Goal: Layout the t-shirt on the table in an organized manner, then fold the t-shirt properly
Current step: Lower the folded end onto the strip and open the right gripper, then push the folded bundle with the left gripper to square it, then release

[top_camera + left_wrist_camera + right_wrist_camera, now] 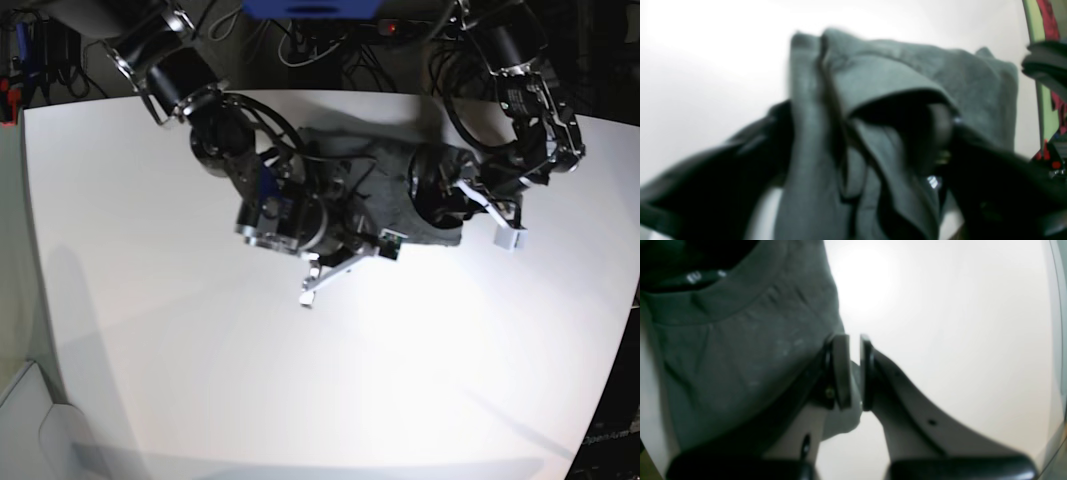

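The dark grey t-shirt [400, 185] lies bunched and wrinkled on the far middle of the white table [300, 380]. In the right wrist view its collar and body [740, 350] fill the left side. My right gripper [855, 373] is shut over the shirt's edge, with nothing between the pads; in the base view this gripper [380, 248] is at the shirt's near-left edge. My left gripper [488, 212] is at the shirt's right end. Its blurred view shows folds of the shirt [873, 86] heaped between the spread jaws of this gripper [860, 116].
Both dark arms reach in from the far side, the right arm [180, 70] at the left, the left arm [520, 90] at the right. Cables and gear sit behind the table's far edge. A green and red object [1043, 100] shows at the left wrist view's right edge.
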Controlling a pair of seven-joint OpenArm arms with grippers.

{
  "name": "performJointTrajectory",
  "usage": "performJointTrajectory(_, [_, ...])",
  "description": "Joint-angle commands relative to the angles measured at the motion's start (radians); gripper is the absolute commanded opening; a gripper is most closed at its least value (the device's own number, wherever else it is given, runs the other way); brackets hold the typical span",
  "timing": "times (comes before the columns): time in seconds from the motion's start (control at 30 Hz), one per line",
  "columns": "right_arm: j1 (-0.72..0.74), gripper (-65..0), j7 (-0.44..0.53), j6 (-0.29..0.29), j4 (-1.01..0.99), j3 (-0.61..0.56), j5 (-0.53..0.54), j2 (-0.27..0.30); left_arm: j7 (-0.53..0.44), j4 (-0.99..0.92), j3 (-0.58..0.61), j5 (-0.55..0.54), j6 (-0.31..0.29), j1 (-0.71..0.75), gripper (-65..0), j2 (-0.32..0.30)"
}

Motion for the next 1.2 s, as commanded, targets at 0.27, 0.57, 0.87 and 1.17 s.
performJointTrajectory(0.27, [0.016, -61.1, 0.012, -0.002, 0.17, 0.229, -0.001, 0.017, 0.021, -0.076, 0.19, 0.038, 0.01, -0.047, -64.5, -0.055])
performJointTrajectory(0.57, [-0.05, -61.1, 0.012, -0.002, 0.271, 0.443, 0.0, 0.097, 0.021, -0.084, 0.465, 0.04, 0.01, -0.246, -64.7, -0.164])
performJointTrajectory(0.87, [-0.093, -61.1, 0.012, -0.002, 0.302, 0.734, 0.0, 0.124, -0.012, -0.084, 0.839, 0.161, 0.005, -0.423, -64.7, -0.129])
performJointTrajectory(1.17, [-0.108, -61.1, 0.012, -0.002, 0.302, 1.003, 0.0, 0.12, -0.199, -0.084, 1.203, 0.351, 0.005, -0.504, -64.7, -0.088])
